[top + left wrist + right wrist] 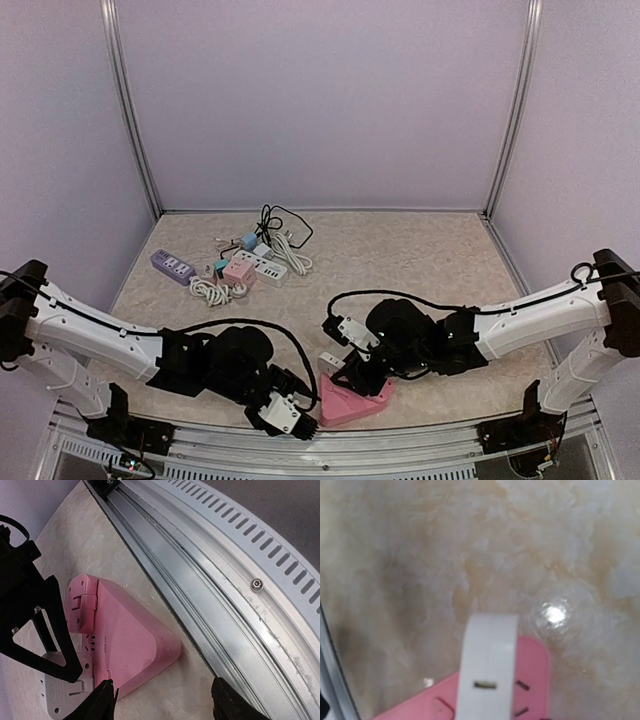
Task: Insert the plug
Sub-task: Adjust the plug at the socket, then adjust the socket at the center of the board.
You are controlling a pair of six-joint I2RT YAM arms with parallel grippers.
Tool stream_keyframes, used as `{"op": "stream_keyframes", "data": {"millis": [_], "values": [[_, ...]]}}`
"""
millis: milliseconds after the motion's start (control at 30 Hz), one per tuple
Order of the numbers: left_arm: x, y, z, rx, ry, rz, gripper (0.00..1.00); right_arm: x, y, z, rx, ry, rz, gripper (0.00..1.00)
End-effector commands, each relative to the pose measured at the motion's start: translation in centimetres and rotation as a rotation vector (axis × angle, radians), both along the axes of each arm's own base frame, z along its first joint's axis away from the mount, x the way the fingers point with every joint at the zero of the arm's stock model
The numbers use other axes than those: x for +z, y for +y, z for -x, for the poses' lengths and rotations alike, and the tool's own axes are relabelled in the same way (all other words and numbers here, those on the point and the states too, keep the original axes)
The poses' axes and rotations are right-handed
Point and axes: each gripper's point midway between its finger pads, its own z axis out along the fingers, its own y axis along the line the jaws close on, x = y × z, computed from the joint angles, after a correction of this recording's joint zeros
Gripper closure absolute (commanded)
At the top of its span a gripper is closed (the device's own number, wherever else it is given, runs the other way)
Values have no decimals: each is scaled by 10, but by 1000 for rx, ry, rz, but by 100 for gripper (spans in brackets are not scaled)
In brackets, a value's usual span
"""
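The left pincer [165, 706] is held wide apart, low over the near edge of the worktop [420, 260], and nothing is gripped between its two dark fingertips [106, 700]. Just ahead of it, a pink wedge-shaped plastic socket block [125, 650] is laid flat on the pale marbled surface, close beside the ribbed aluminium rail [225, 605] at the front edge. The right pincer [352, 374] is lowered onto the far end of that block, where a white rectangular plug [487, 665] is seen against the pink body, above the socket slots. A black finger is shown touching the white plug in the left wrist view, but whether the plug is actually clamped cannot be told; the right wrist view shows none of its own fingers. Whether the plug is seated in the slots or only rested on them cannot be told either.

Well apart, toward the back left, a purple power strip [172, 265], a small pink cube adapter [240, 268], a white power strip [271, 269], a coiled white cord [208, 292] and a looped black cable [281, 222] are gathered in a loose cluster.
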Motion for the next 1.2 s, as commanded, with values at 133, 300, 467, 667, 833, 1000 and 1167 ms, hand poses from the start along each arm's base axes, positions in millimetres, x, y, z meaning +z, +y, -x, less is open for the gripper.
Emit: {"op": "stream_keyframes", "data": {"millis": [133, 300, 467, 667, 833, 1000, 1167], "values": [[-2, -17, 2, -53, -40, 69, 38, 12, -1, -13, -29, -29, -13, 40], [-14, -21, -4, -29, -35, 37, 47, 30, -6, -12, -28, -44, -28, 34], [-27, -21, -10, -35, -56, -6, 57, 44, -19, -10, -47, -63, -52, 31], [-26, -38, -12, -43, -41, -2, 65, 52, -37, -8, -81, -75, -76, 31], [-36, -45, -6, -62, -24, -26, 68, 55, -50, -5, -99, -78, -93, 31], [-28, -71, -5, -83, -32, 15, 68, 63, -65, -2, -123, -85, -112, 31], [-23, -99, -14, -100, -77, 40, 68, 78, -88, -7, -214, -107, -133, 30]]}}
